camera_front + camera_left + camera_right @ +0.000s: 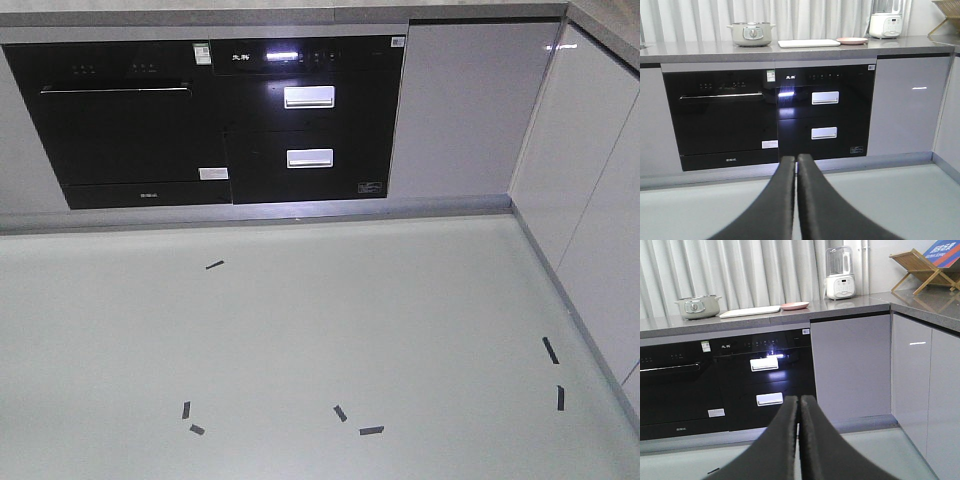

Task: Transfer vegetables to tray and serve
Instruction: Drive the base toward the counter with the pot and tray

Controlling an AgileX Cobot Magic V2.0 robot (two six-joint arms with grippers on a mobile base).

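Two tools pressed together, empty: left tool (796, 158), right tool (800, 399). Tray (809, 43) sits on table (690, 49) between pot (751, 33) and pink plate (852, 40).

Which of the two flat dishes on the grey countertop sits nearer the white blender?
The small round pink plate; the cream-white rectangular tray lies beyond it, towards the pale green pot.

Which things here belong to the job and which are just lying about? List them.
Job: tray; left gripper and right gripper, both shut. No vegetables in view.
Lying about: pot; plate; blender; rack; oven; floor tape.
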